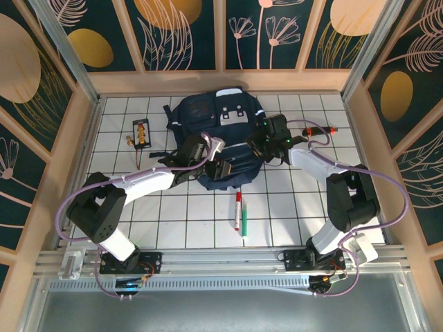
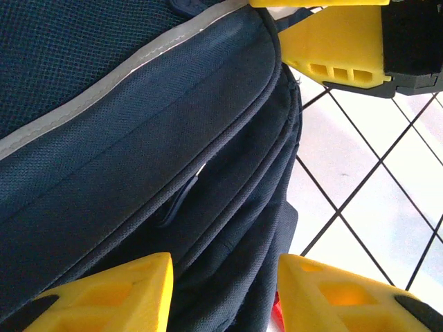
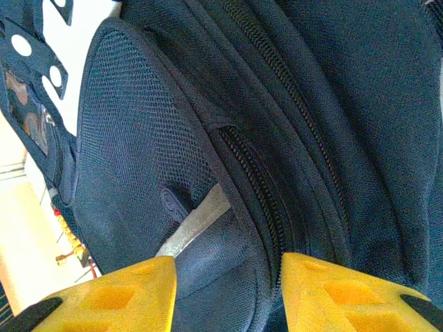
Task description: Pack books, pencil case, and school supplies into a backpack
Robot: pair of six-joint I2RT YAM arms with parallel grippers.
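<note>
The dark navy backpack (image 1: 218, 131) lies flat in the middle of the table. My left gripper (image 1: 223, 168) stands open at its near edge, its yellow fingers either side of folded fabric (image 2: 228, 228). My right gripper (image 1: 261, 147) is open over the backpack's right side, straddling a zipper line (image 3: 263, 180) beside a pale reflective strip (image 3: 197, 221). The marker pen (image 1: 239, 211), red cap towards the backpack, lies on the table in front of it. The books and the pink pencil case are hidden or out of view.
A red-and-black handled tool (image 1: 322, 129) lies right of the backpack, behind my right arm. A small black card with orange pieces (image 1: 141, 133) sits to its left. Wooden walls (image 1: 76, 138) enclose the white gridded table (image 1: 180, 221).
</note>
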